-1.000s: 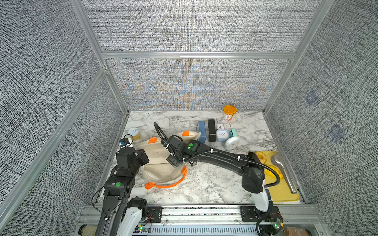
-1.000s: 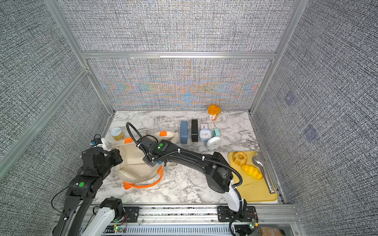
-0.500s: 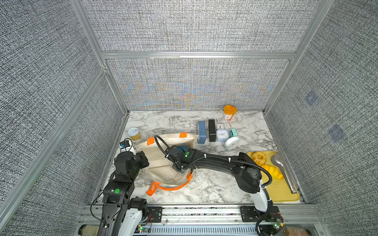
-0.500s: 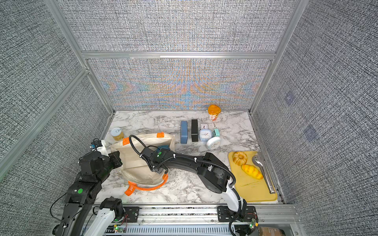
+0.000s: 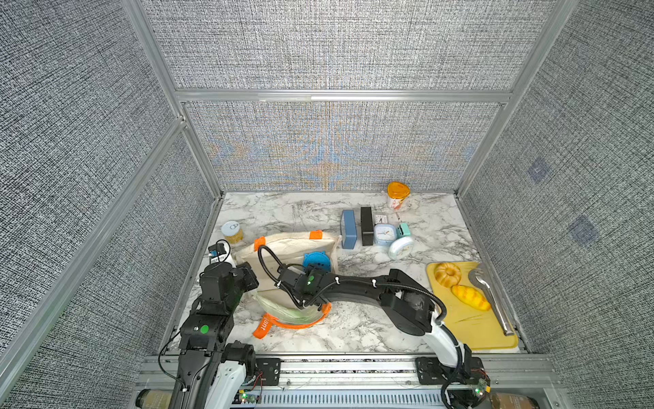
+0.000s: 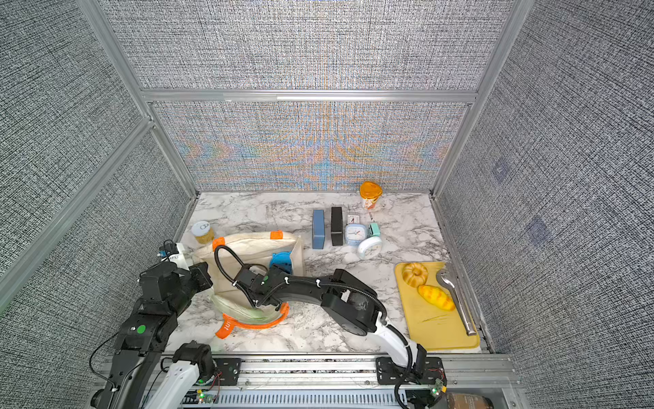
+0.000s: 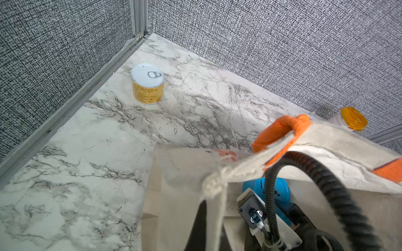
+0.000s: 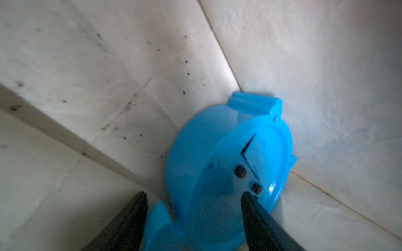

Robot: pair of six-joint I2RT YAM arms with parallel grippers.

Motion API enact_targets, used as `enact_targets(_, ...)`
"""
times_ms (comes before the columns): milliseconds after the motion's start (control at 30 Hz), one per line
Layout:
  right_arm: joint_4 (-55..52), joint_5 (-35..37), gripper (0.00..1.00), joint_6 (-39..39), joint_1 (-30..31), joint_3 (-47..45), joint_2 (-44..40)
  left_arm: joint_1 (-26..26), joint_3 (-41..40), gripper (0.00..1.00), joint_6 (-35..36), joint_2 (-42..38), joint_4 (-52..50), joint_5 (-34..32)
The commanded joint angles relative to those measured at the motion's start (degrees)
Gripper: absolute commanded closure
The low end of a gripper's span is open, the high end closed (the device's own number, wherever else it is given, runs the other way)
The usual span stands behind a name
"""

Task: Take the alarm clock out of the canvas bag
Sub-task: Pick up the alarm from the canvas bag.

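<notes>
The alarm clock point(image 8: 228, 169), round and bright blue, is found inside the canvas bag point(image 5: 283, 248), pressed into a fold where the seams of the lining meet, at the bag's end nearest the row of other clocks. Its back, with two dark knobs and a hatch, is turned toward the bag's mouth. The right gripper point(image 8: 193, 196) is pushed into the bag and its jaws are spread wide, with the clock's near edge set between them. One finger point(image 8: 261, 221) is laid across the clock's back and the other point(image 8: 128, 219) is placed just beside a blue foot. Whether either is pressed against the plastic cannot be told, and no grip is seen.

The bag's rim on the left side is pinched in the closed left gripper point(image 5: 252, 279) and drawn upward, so the mouth is held agape. An orange handle point(image 5: 293, 320) is spread on the marble table point(image 5: 354, 333) on the bag's side nearest the robot.

A yellow-labelled can point(image 7: 148, 83) is stood upright near the bag's far left corner, apart from the fabric. Just beside the bag's right end a blue block clock point(image 5: 348, 228) and a black one point(image 5: 367, 226) are lined up, followed by a pale blue square clock point(image 5: 385, 234) and a white round clock point(image 5: 401, 248). Farther from the bag an orange-lidded cup point(image 5: 398, 194) is set by the back wall. Well apart from the bag, on its right, a yellow cutting board point(image 5: 470, 329) is laid with two bread pieces and metal tongs point(image 5: 490, 301) on it
</notes>
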Motion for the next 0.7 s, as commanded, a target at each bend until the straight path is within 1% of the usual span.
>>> enact_targets(0, -0.48, 6.12, 0.31, 0.05, -0.23, -1.54, -0.63, 0.01, 0.51, 1.00, 0.30, 0.34, 3.56, -0.11)
enact_targets(167, 1.31, 7.95, 0.36, 0.06, -0.40, -5.52, -4.40, 0.12, 1.25, 1.00, 1.25, 1.23, 2.99, -1.34)
enact_targets(233, 2.20, 8.47, 0.41, -0.38, -0.48, -6.98, -5.79, 0.04, 1.43, 1.00, 1.62, 1.67, 2.83, -1.89)
enact_targets(300, 2.82, 9.07, 0.50, -0.66, -0.64, -8.14, -6.98, 0.04, 1.92, 1.00, 2.11, 2.00, 2.61, -2.50)
enact_targets(433, 3.53, 9.16, 0.58, -1.72, -1.00, -8.71, -8.49, 0.03, 3.09, 1.00, 3.85, 2.50, 1.99, -3.75)
enact_targets(667, 4.33, 8.27, 0.61, -3.70, -1.15, -7.32, -10.59, 0.02, 4.38, 1.00, 5.37, 3.22, 1.52, -4.24)
